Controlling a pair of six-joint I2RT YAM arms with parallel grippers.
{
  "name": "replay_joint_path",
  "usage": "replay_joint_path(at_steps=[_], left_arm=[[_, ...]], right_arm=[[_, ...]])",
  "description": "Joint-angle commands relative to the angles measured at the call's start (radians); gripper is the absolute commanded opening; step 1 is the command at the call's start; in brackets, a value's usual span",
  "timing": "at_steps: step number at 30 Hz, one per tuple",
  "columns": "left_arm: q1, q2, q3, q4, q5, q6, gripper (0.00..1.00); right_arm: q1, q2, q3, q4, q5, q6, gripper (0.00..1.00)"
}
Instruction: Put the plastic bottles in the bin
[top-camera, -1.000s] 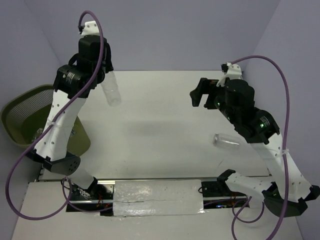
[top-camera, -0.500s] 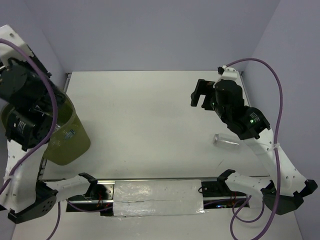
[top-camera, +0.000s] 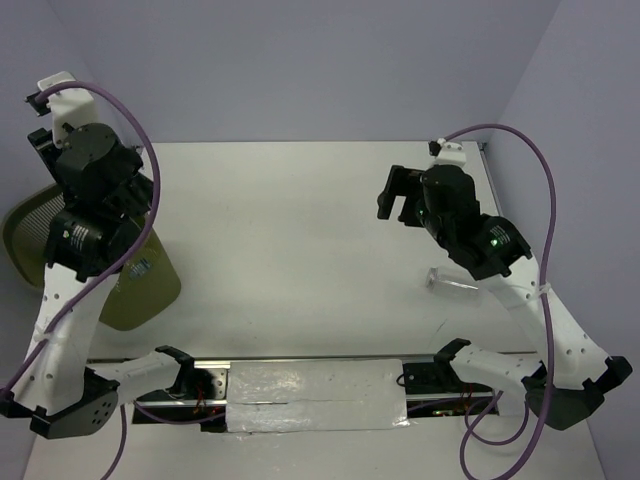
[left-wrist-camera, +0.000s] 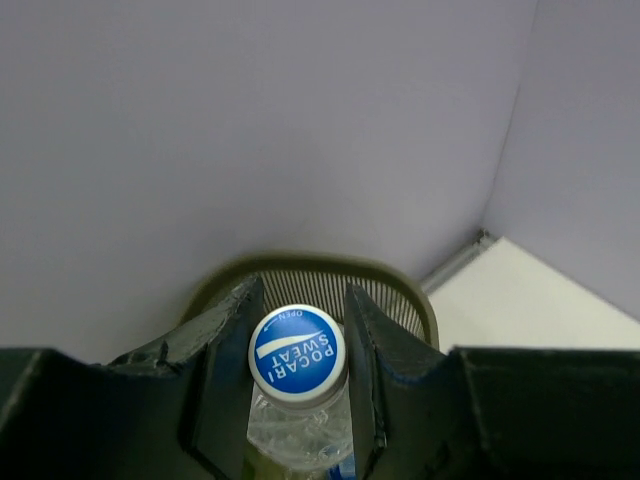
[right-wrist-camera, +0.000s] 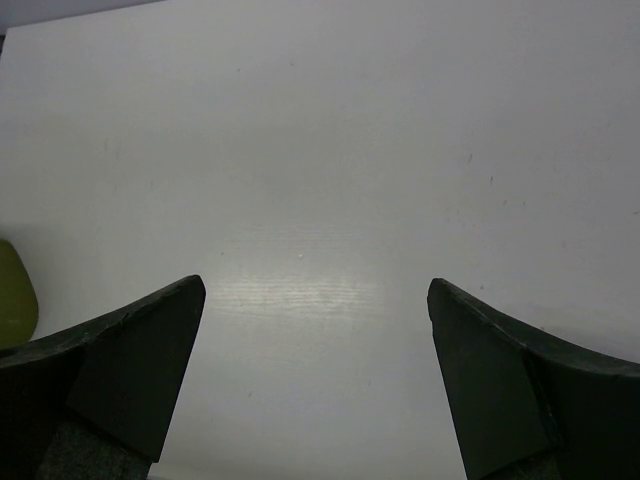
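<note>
Left gripper (left-wrist-camera: 300, 303) clamps a blue-capped plastic bottle (left-wrist-camera: 297, 355) over the bin (left-wrist-camera: 310, 262), lower centre; right gripper (right-wrist-camera: 315, 290) hovers above the bench (right-wrist-camera: 320, 150), jaws spread wide.

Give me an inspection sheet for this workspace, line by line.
Surface: white table, bare in the middle, with mild glare.
Job's things: bin at the table's left side; blue-capped bottle held above it; second bottle lying on the table, partly hidden by the right arm.
Clutter: nothing seen.
Grippers: left gripper shut on the blue-capped bottle; right gripper open and empty above the table.
Cables: left purple cable and right purple cable loop along their arms; no snag visible.
Surroundings: plain lavender walls; foil-like strip at the near edge.
</note>
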Motion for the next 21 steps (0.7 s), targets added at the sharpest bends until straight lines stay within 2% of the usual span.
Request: replay_joint_path(at_steps=[1, 3, 5, 7, 8, 9, 10, 12, 16, 20, 21], left_arm=[[0.124, 0.026, 0.069, -0.375, 0.154, -0.410, 0.00], [0.246, 0.049, 0.094, -0.486, 0.268, -0.482, 0.00], [0.270, 0.046, 0.044, -0.485, 0.336, -0.507, 0.01], [0.279, 0.036, 0.008, -0.475, 0.390, -0.519, 0.16], [0.281, 0.030, -0.001, -0.473, 0.402, -0.523, 0.42], [0.281, 0.029, -0.006, -0.468, 0.413, -0.523, 0.59], [0.281, 0.031, -0.004, -0.464, 0.424, -0.523, 0.86], [0.282, 0.043, 0.013, -0.468, 0.436, -0.524, 0.98], [0.281, 0.078, 0.112, -0.482, 0.528, -0.532, 0.99], [0.279, 0.127, 0.209, -0.488, 0.674, -0.553, 0.99], [0.274, 0.137, 0.226, -0.490, 0.748, -0.556, 0.99]], right_arm=[[-0.005, -0.029, -0.015, 0.008, 0.009, 0.021, 1.00], [-0.007, -0.041, -0.021, 0.008, 0.009, 0.017, 1.00], [-0.010, -0.047, -0.022, 0.000, 0.012, 0.017, 1.00], [-0.013, -0.049, -0.026, -0.007, 0.015, 0.021, 1.00], [-0.016, -0.049, -0.032, -0.020, 0.017, 0.027, 1.00], [-0.016, -0.046, -0.038, -0.027, 0.014, 0.046, 1.00], [-0.025, -0.044, -0.054, -0.038, 0.012, 0.055, 1.00], [-0.033, -0.043, -0.079, -0.058, 0.024, 0.108, 1.00], [-0.111, -0.010, -0.139, -0.171, 0.054, 0.247, 1.00], [-0.335, -0.032, -0.238, -0.227, -0.052, 0.337, 1.00], [-0.363, -0.049, -0.262, -0.225, -0.074, 0.372, 1.00]])
